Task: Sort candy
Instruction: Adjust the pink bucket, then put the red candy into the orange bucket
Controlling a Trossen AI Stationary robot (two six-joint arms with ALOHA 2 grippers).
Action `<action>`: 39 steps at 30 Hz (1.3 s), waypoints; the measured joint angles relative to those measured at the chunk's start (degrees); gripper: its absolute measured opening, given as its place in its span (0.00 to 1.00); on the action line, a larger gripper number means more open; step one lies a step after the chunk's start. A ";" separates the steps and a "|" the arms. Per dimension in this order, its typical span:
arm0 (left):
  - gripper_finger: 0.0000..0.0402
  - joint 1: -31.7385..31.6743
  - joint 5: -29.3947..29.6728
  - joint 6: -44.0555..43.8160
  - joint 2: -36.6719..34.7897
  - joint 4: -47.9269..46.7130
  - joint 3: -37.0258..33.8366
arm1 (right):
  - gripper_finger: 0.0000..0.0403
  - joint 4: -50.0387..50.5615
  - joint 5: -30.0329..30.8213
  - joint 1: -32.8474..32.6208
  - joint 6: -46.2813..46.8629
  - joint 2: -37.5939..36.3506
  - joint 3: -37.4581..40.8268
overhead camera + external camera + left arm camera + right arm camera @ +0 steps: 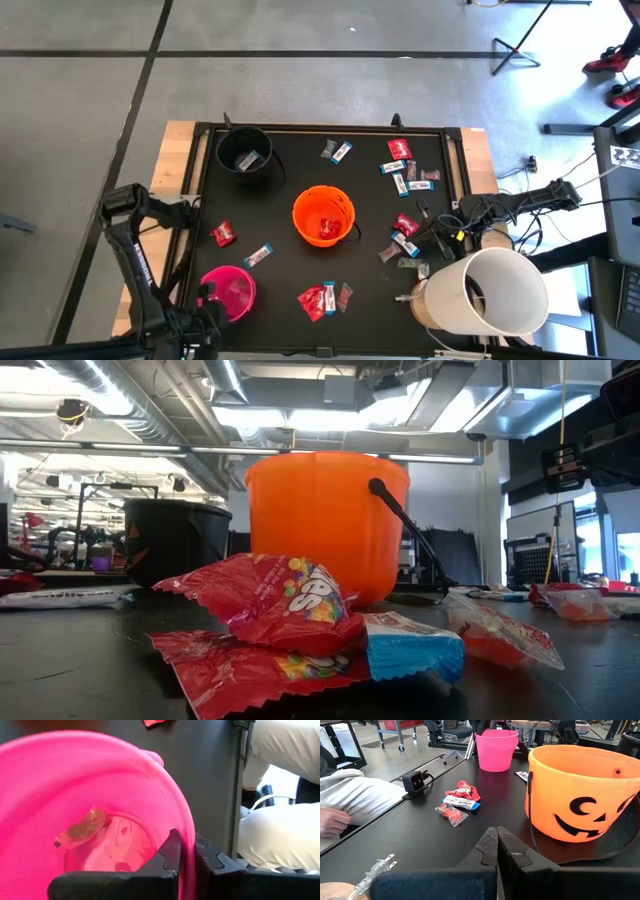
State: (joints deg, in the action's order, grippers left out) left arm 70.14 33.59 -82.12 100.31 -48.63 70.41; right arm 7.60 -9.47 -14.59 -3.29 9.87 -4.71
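Observation:
My left gripper [207,298] [186,840] hangs over the near-left rim of the pink bucket [235,290] [100,750]. Its fingers are almost together, and the pink rim shows in the slit between them. One clear-wrapped candy [82,827] lies inside that bucket. Red packets with a blue-and-white bar [318,300] [290,600] lie at the near edge. More candy lies right of the orange bucket [323,215], some of it at the far right [405,170]. A red packet [224,234] and a blue bar [258,255] lie left of it. My right gripper [496,831] waits shut at the table's right side. My left gripper stands at the pink bucket's rim [189,870], one finger [170,852] on the inner side and the other on the outer side. Whether either finger touches the rim, I cannot tell. The bucket stands upright on the table.
A black bucket [245,155] with candy in it stands far left. A big white cylinder [485,292] stands at the near right corner. A small camera [417,782] sits on the near edge. A person in white sits just beyond that edge [280,835], a hand [332,822] resting there.

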 joint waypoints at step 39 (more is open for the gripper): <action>0.34 -4.82 10.35 -9.26 -1.25 -41.28 20.15 | 0.00 -0.02 -0.02 -0.02 0.00 0.02 0.00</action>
State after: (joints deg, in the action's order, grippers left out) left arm 65.32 43.94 -91.38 99.06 -89.91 90.56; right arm 7.57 -9.50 -14.60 -3.29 9.89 -4.71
